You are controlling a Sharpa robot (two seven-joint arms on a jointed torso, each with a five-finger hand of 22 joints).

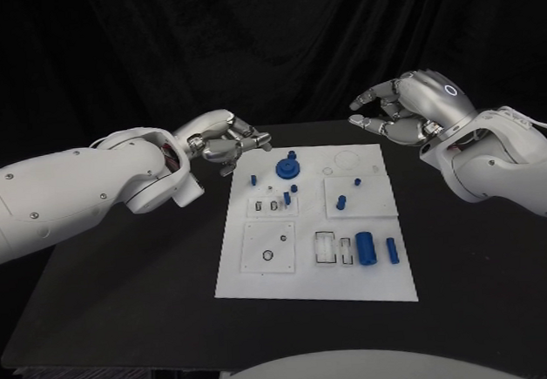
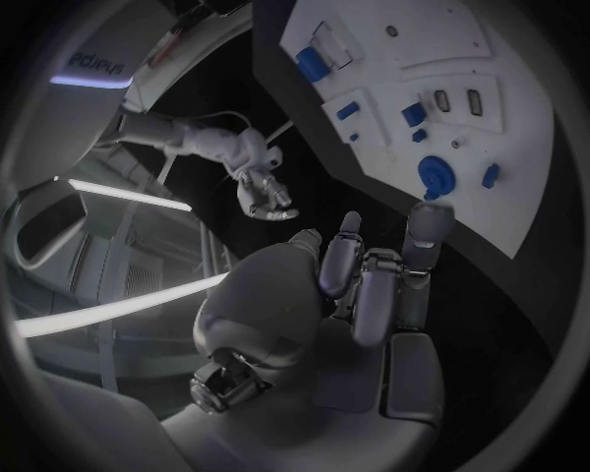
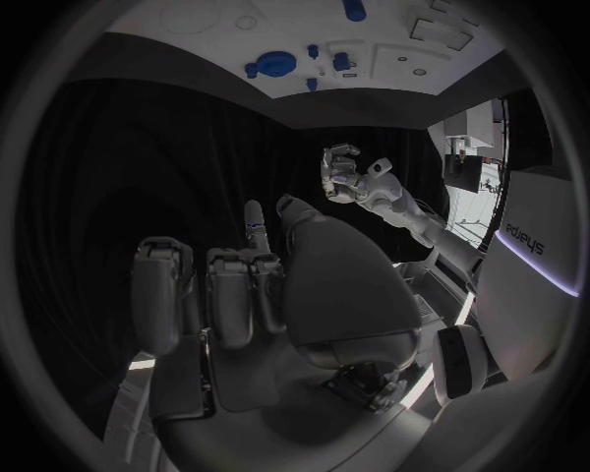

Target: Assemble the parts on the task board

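Hovering near the far-left corner of the task board (image 1: 316,283), my left hand (image 1: 224,140) hangs just off the board's edge with its fingers curled in on nothing I can see; the left wrist view shows the palm bare and the fingers (image 2: 369,285) folded toward it. My right hand (image 1: 406,106) is raised beyond the far-right corner of the board, fingers curled in as well, with nothing between them in the head view or in the right wrist view (image 3: 265,295).

On the board, a blue round part with a peg (image 1: 288,167) stands near the far edge, left of centre, with a small blue piece (image 1: 253,179) just beside it toward the left edge. A few more small blue pieces (image 1: 342,202) sit around the middle of the board. Near the right edge, toward the near end, a blue cylinder (image 1: 368,248) lies next to a slimmer blue pin (image 1: 392,250), and two pale slots (image 1: 334,249) are just left of them. A raised square plate with a small ring (image 1: 268,247) sits by the left edge.

Nothing lies between either hand and the board; both are well apart from the parts. The black table (image 1: 117,288) carries the board at its centre.
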